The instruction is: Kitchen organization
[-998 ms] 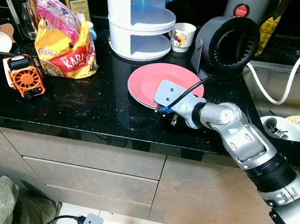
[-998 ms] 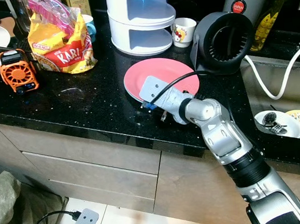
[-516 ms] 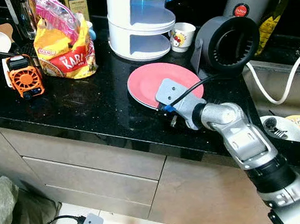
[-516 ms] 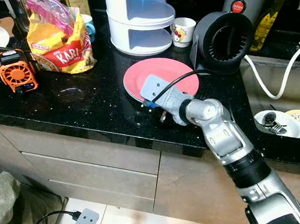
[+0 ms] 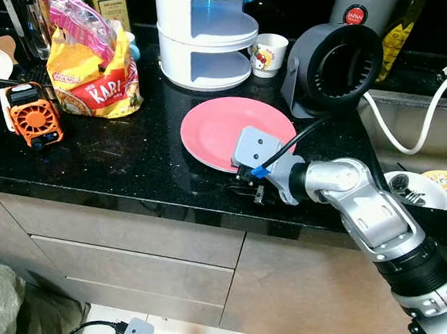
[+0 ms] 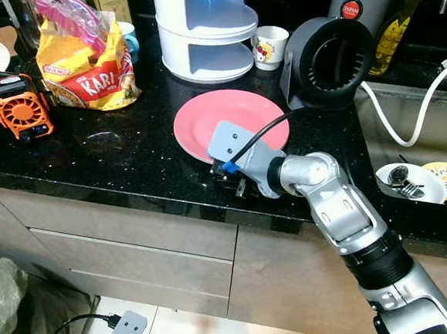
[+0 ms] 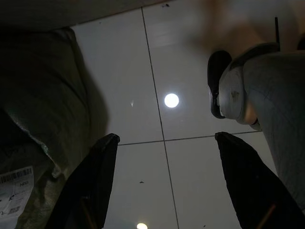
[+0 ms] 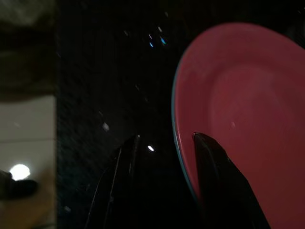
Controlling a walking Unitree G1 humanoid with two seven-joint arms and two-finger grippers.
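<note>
A pink plate [image 5: 228, 124] lies flat on the black counter [image 5: 130, 159], in front of a white tiered rack. My right gripper [image 5: 244, 187] is low at the plate's near rim, close to the counter's front edge. In the right wrist view its black fingers [image 8: 114, 186] stand apart, one over the bare counter and the other at the plate [image 8: 248, 105], with the rim between them. My left gripper [image 7: 164, 143] hangs idle and open above the white tiled floor.
A white tiered rack [image 5: 209, 33], a mug [image 5: 267, 54] and a round black appliance [image 5: 339, 65] stand behind the plate. A yellow snack bag [image 5: 92, 69] and an orange fan [image 5: 29, 112] sit on the left. The sink [image 5: 407, 133] on the right holds dishes.
My right gripper has shifted a little at the plate's near rim, staying at about the same height. The head view has shifted slightly.
</note>
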